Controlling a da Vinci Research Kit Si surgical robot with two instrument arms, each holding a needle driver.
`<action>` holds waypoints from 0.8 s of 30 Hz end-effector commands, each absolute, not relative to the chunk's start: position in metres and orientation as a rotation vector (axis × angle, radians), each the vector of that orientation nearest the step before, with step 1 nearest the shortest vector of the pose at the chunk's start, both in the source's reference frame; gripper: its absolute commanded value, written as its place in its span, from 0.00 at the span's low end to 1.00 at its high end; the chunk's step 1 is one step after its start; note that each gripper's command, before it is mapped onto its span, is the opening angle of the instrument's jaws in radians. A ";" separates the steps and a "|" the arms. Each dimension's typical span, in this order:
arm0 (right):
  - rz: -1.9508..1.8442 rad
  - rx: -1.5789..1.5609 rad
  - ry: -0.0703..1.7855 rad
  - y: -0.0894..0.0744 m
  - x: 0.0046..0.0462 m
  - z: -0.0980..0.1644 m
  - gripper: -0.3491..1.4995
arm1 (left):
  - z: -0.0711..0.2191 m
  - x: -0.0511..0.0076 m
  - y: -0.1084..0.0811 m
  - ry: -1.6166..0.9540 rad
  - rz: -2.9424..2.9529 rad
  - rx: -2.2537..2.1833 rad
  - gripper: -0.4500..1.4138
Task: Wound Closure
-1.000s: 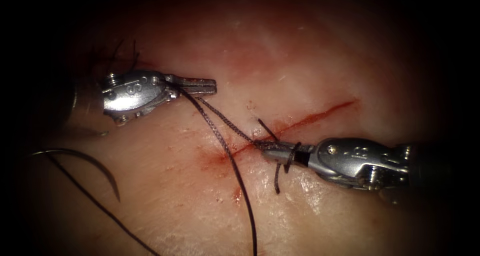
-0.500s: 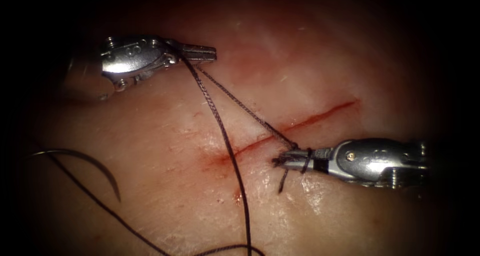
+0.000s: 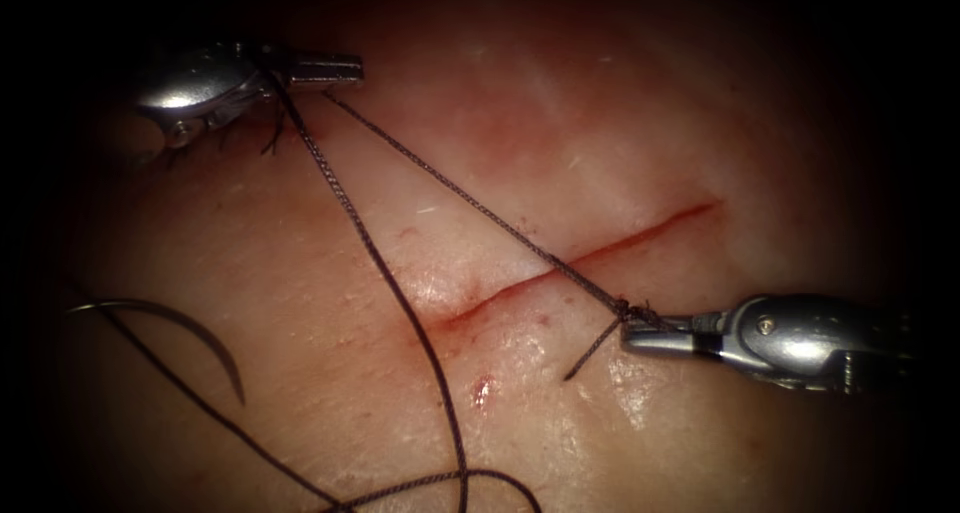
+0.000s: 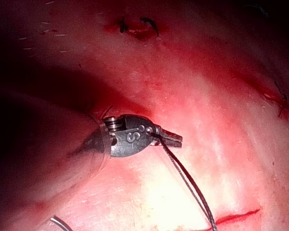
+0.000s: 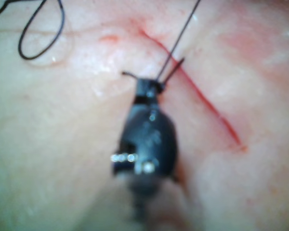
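Over the tissue [image 3: 700,123] in the endoscope view, the left tool [image 3: 335,68] sits far to the upper left of the cut [image 3: 580,258], its jaws clamped on the thread [image 3: 440,178]. From them one strand runs straight and taut down across the cut to the right tool [image 3: 650,338], which lies just right of the cut with its jaws pinched on the thread beside a small knot [image 3: 625,311]. A short free thread tail [image 3: 590,353] sticks out below that knot. The two tools stand well apart on opposite sides of the cut, which I judge keeps the strand between them under tension with the knot at the right tool's tip, off the wound. A second, slacker strand drops from the left tool and curls into a loop low on the tissue. The curved needle [image 3: 190,331] lies loose on the tissue at the far left, held by neither tool, not in the tissue, well apart from both.

In the left wrist view, the left tool [image 4: 172,139] has its jaws closed on the thread [image 4: 192,185], two strands trailing away toward the cut [image 4: 238,216].

In the right wrist view, the right tool [image 5: 148,86] grips the thread [image 5: 180,36] right beside the cut [image 5: 202,103], one strand leading off straight, short ends poking out by the tip. A slack loop of thread [image 5: 41,29] lies on the tissue well away from it.
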State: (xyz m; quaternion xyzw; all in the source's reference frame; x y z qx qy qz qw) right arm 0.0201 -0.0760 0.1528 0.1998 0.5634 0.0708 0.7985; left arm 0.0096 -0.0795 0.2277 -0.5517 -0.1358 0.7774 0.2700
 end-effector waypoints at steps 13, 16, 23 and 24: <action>-0.065 0.344 1.233 -0.078 0.0228 0.152 0.00 | 0.229 0.0080 -0.079 -0.367 2.111 -1.455 0.00; -0.171 0.324 1.256 -0.079 0.0239 0.151 0.00 | 0.229 0.0081 -0.079 -0.366 2.110 -1.454 0.00; -0.463 0.190 1.318 -0.079 0.0272 0.147 0.00 | 0.229 0.0093 -0.078 -0.374 2.121 -1.447 0.00; -0.474 0.186 1.321 -0.079 0.0278 0.147 0.00 | 0.229 0.0095 -0.078 -0.372 2.124 -1.443 0.00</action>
